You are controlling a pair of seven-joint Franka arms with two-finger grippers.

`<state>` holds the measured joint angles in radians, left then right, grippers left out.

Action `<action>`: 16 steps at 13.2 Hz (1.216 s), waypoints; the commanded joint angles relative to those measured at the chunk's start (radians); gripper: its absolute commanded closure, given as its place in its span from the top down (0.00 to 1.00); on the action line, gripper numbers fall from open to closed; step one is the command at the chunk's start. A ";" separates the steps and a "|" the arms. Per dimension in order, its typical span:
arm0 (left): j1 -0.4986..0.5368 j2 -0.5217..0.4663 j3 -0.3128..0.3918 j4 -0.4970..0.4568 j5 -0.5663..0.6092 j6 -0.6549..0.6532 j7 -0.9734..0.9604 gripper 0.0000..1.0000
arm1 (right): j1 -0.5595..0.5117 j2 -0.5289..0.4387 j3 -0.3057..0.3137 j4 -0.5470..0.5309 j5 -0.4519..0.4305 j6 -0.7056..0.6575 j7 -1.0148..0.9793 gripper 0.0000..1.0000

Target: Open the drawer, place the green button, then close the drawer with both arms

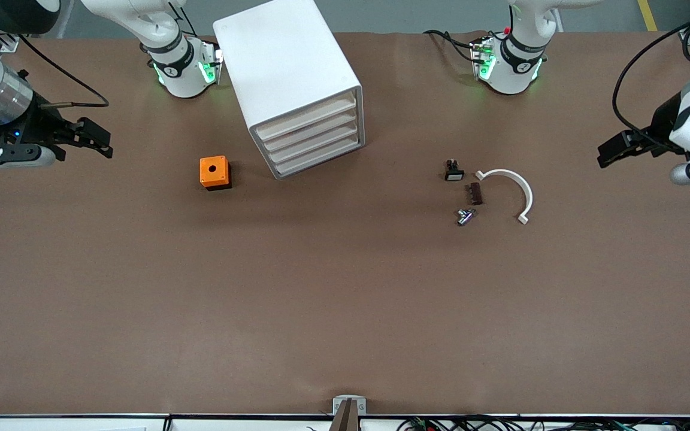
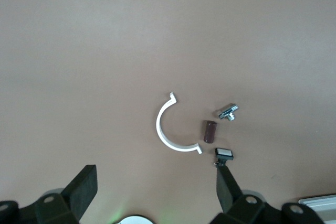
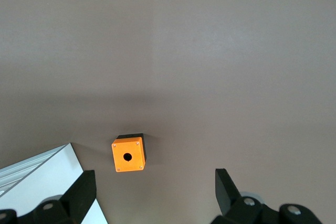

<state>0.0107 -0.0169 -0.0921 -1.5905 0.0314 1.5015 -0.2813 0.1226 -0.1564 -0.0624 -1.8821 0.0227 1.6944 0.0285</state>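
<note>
The white cabinet (image 1: 288, 72) stands on the table between the arm bases with all of its drawers shut. The three drawers (image 1: 318, 154) face the front camera at an angle. No green-capped button shows in any view. My right gripper (image 1: 104, 140) hangs open and empty over the right arm's end of the table; in its wrist view (image 3: 155, 179) the orange box lies below it. My left gripper (image 1: 604, 154) hangs open and empty over the left arm's end; in its wrist view (image 2: 156, 179) bare table lies between its fingers.
An orange box with a round hole (image 1: 215, 172) (image 3: 128, 156) sits beside the cabinet. Toward the left arm's end lie a small black piece with a white face (image 1: 454, 172) (image 2: 223, 153), a brown piece (image 1: 475, 193), a small silvery piece (image 1: 465, 216) and a white half ring (image 1: 510, 191) (image 2: 170, 129).
</note>
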 commanded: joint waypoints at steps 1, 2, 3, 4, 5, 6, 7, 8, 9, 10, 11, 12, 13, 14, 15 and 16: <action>0.049 -0.103 -0.018 -0.100 -0.001 0.017 0.036 1.00 | -0.006 0.003 -0.005 0.018 -0.024 -0.018 0.007 1.00; 0.058 -0.124 -0.018 -0.121 -0.001 0.020 0.066 1.00 | -0.023 0.004 -0.007 0.018 -0.023 -0.015 0.007 1.00; 0.081 -0.138 -0.020 -0.138 -0.004 0.022 0.094 1.00 | -0.026 0.004 -0.007 0.029 -0.023 -0.016 0.007 1.00; 0.083 -0.149 -0.021 -0.144 -0.013 0.022 0.093 1.00 | -0.026 0.003 -0.007 0.041 -0.023 -0.027 0.008 1.00; 0.083 -0.153 -0.023 -0.146 -0.013 0.022 0.091 1.00 | -0.026 0.001 -0.005 0.049 -0.024 -0.062 0.014 1.00; 0.083 -0.158 -0.023 -0.149 -0.018 0.019 0.077 1.00 | -0.031 0.003 -0.008 0.061 -0.027 -0.076 0.019 1.00; 0.083 -0.182 -0.038 -0.179 -0.033 0.020 0.071 1.00 | -0.061 0.003 -0.007 0.073 -0.030 -0.076 0.019 1.00; 0.081 -0.202 -0.060 -0.207 -0.033 0.034 0.060 1.00 | -0.075 0.004 -0.005 0.087 -0.032 -0.078 0.018 1.00; 0.080 -0.199 -0.072 -0.204 -0.033 0.040 0.057 1.00 | -0.075 0.004 -0.005 0.092 -0.032 -0.082 0.019 1.00; 0.077 -0.189 -0.077 -0.197 -0.034 0.045 0.057 1.00 | -0.074 0.003 -0.005 0.097 -0.032 -0.088 0.021 1.00; 0.075 -0.166 -0.077 -0.178 -0.042 0.051 0.056 1.00 | -0.074 0.004 -0.005 0.106 -0.030 -0.101 0.024 1.00; 0.075 -0.138 -0.078 -0.149 -0.051 0.049 0.056 1.00 | -0.077 0.004 -0.007 0.116 -0.023 -0.120 0.021 1.00; 0.075 -0.105 -0.077 -0.113 -0.056 0.049 0.059 1.00 | -0.077 0.004 -0.007 0.136 -0.018 -0.146 0.013 1.00; 0.074 -0.082 -0.077 -0.079 -0.054 0.046 0.057 1.00 | -0.078 0.008 -0.007 0.174 -0.020 -0.174 0.014 1.00; 0.066 -0.074 -0.078 -0.066 -0.053 0.046 0.057 1.00 | -0.080 0.008 -0.007 0.205 -0.020 -0.199 0.013 1.00; 0.061 -0.072 -0.086 -0.066 -0.047 0.045 0.057 1.00 | -0.089 0.008 -0.008 0.234 -0.020 -0.212 0.013 1.00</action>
<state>0.0742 -0.1183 -0.1657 -1.7050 -0.0069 1.5565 -0.2244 0.0571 -0.1569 -0.0789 -1.7211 0.0125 1.5294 0.0368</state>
